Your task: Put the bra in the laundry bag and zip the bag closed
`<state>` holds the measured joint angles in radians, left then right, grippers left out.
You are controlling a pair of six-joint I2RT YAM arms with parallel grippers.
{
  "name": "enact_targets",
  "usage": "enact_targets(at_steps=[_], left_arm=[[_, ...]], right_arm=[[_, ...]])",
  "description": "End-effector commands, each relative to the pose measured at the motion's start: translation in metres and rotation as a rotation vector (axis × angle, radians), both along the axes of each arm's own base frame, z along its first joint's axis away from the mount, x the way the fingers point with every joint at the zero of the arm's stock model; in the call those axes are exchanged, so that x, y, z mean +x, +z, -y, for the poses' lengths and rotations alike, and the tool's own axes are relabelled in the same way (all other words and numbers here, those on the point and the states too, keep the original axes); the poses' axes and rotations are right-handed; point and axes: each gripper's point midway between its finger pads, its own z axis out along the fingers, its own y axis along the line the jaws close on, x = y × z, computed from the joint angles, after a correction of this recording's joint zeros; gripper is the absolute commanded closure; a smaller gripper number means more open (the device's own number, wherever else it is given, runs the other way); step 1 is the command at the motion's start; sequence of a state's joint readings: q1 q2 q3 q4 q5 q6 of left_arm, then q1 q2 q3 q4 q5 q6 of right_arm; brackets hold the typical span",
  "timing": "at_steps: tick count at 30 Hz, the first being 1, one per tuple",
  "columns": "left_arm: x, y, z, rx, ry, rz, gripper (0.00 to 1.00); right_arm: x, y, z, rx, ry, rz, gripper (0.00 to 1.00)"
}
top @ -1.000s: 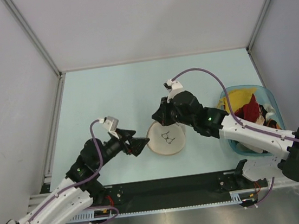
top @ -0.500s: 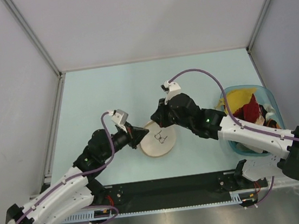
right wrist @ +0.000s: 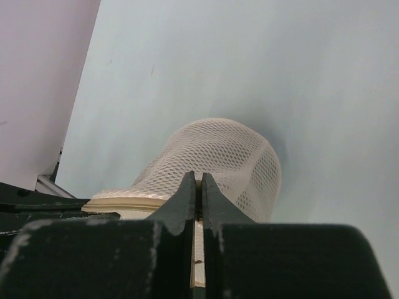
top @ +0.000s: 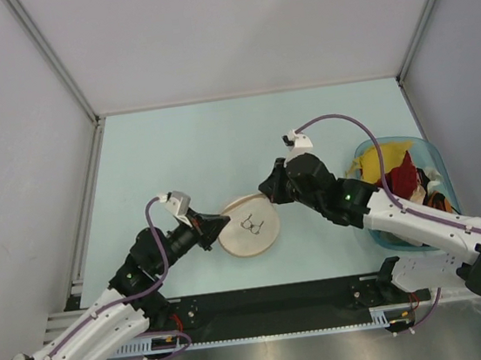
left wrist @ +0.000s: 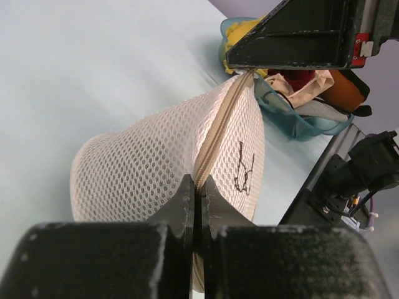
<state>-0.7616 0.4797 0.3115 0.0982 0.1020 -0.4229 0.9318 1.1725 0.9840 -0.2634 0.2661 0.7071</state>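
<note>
Pinching laundry bag [top: 248,227] rim | L gripper [top: 223,222] near-left | R gripper [top: 266,191] far-right | arms angled inward

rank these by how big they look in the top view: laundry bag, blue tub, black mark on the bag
1. blue tub, though the right arm hides part
2. laundry bag
3. black mark on it, by far smallest

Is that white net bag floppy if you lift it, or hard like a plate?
Probably soft but springy: the laundry bag is thin mesh, yet holds a domed shape between the left hand and right hand. Likely light, since both hold it by pinching just its zip. It may sag if one lets go.
</note>
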Motion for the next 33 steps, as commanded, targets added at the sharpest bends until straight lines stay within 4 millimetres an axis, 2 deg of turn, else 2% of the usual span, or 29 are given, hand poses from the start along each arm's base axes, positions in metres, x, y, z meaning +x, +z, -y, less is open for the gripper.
enact_targets(at_steps=[1, 5, 6, 7, 8, 9, 10, 11, 12, 14, 15, 16, 17, 18, 19, 20, 21, 22, 24, 25, 26, 27, 28, 29, 30, 31, 32, 33], left_arm=[[0.008, -0.011, -0.007, 0.024, 0.061, -0.036, 1.00], [0.012, -0.008, -0.007, 0.017, 0.079, -0.034, 1.00], [0.014, -0.007, -0.007, 0.018, 0.086, -0.038, 0.96], [0.019, -0.008, -0.009, 0.027, 0.110, -0.046, 0.91], [0.020, -0.004, -0.008, 0.029, 0.114, -0.049, 0.77], [0.022, -0.004, -0.008, 0.038, 0.116, -0.053, 0.71], [0.029, -0.006, -0.012, 0.058, 0.156, -0.065, 0.62], [0.033, 0.002, -0.015, 0.060, 0.180, -0.060, 0.44], [0.036, 0.004, -0.016, 0.070, 0.193, -0.061, 0.36], [0.039, 0.015, -0.019, 0.080, 0.216, -0.060, 0.22], [0.039, 0.019, -0.019, 0.083, 0.210, -0.049, 0.15], [0.037, 0.025, -0.019, 0.077, 0.201, -0.044, 0.14], [0.034, 0.036, -0.018, 0.065, 0.187, -0.037, 0.11], [0.028, 0.040, -0.012, 0.047, 0.147, -0.048, 0.09], [0.023, 0.044, -0.008, 0.027, 0.115, -0.055, 0.06], [0.018, 0.051, -0.006, 0.000, 0.088, -0.056, 0.00], [0.007, 0.056, 0.002, -0.035, 0.024, -0.073, 0.00], [0.002, 0.060, 0.005, -0.057, -0.002, -0.079, 0.00], [-0.013, 0.062, 0.010, -0.109, -0.072, -0.106, 0.00], [-0.019, 0.062, 0.013, -0.131, -0.104, -0.114, 0.00], [-0.025, 0.058, 0.017, -0.175, -0.136, -0.124, 0.00], [-0.038, 0.061, 0.019, -0.212, -0.203, -0.112, 0.00], [-0.044, 0.053, 0.021, -0.250, -0.236, -0.095, 0.00], [-0.051, 0.052, 0.021, -0.290, -0.265, -0.104, 0.01], [-0.063, 0.060, 0.016, -0.342, -0.299, -0.061, 0.00], [-0.068, 0.047, 0.015, -0.365, -0.321, -0.055, 0.00], [-0.073, 0.046, 0.013, -0.396, -0.334, -0.055, 0.00], [-0.082, 0.056, 0.005, -0.447, -0.351, 0.003, 0.00]], right_arm=[[0.026, 0.011, 0.024, -0.016, -0.141, 0.053, 1.00], [0.026, 0.009, 0.025, -0.017, -0.141, 0.042, 1.00], [0.025, 0.009, 0.023, -0.024, -0.124, 0.049, 0.97], [0.025, 0.008, 0.021, -0.028, -0.107, 0.046, 0.90], [0.024, 0.007, 0.021, -0.037, -0.097, 0.045, 0.80], [0.024, 0.005, 0.022, -0.056, -0.088, 0.046, 0.61], [0.025, 0.004, 0.023, -0.059, -0.076, 0.039, 0.54], [0.025, 0.002, 0.024, -0.066, -0.071, 0.034, 0.48], [0.024, 0.000, 0.028, -0.084, -0.066, 0.031, 0.32], [0.024, 0.000, 0.035, -0.101, -0.077, 0.037, 0.18], [0.021, -0.001, 0.041, -0.113, -0.080, 0.037, 0.05], [0.020, 0.000, 0.046, -0.123, -0.091, 0.045, 0.00], [0.016, 0.000, 0.048, -0.124, -0.081, 0.049, 0.00], [0.011, -0.009, 0.049, -0.126, -0.061, 0.041, 0.00], [0.005, -0.008, 0.050, -0.104, -0.042, 0.047, 0.00], [0.001, -0.011, 0.049, -0.088, -0.023, 0.043, 0.00], [-0.004, -0.010, 0.044, -0.053, 0.007, 0.049, 0.00], [-0.012, -0.025, 0.049, -0.044, 0.008, 0.027, 0.00], [-0.022, -0.029, 0.046, 0.003, 0.024, 0.038, 0.00], [-0.029, -0.041, 0.052, 0.010, 0.016, 0.035, 0.00], [-0.032, -0.042, 0.051, 0.051, 0.003, 0.034, 0.00], [-0.039, -0.045, 0.049, 0.059, 0.010, 0.040, 0.00], [-0.046, -0.056, 0.053, 0.066, 0.007, 0.039, 0.00], [-0.051, -0.054, 0.050, 0.098, 0.011, 0.050, 0.00], [-0.056, -0.056, 0.051, 0.102, 0.008, 0.061, 0.00], [-0.061, -0.059, 0.051, 0.106, 0.007, 0.065, 0.00], [-0.066, -0.064, 0.056, 0.120, -0.006, 0.068, 0.00], [-0.065, -0.068, 0.062, 0.118, -0.041, 0.083, 0.00]])
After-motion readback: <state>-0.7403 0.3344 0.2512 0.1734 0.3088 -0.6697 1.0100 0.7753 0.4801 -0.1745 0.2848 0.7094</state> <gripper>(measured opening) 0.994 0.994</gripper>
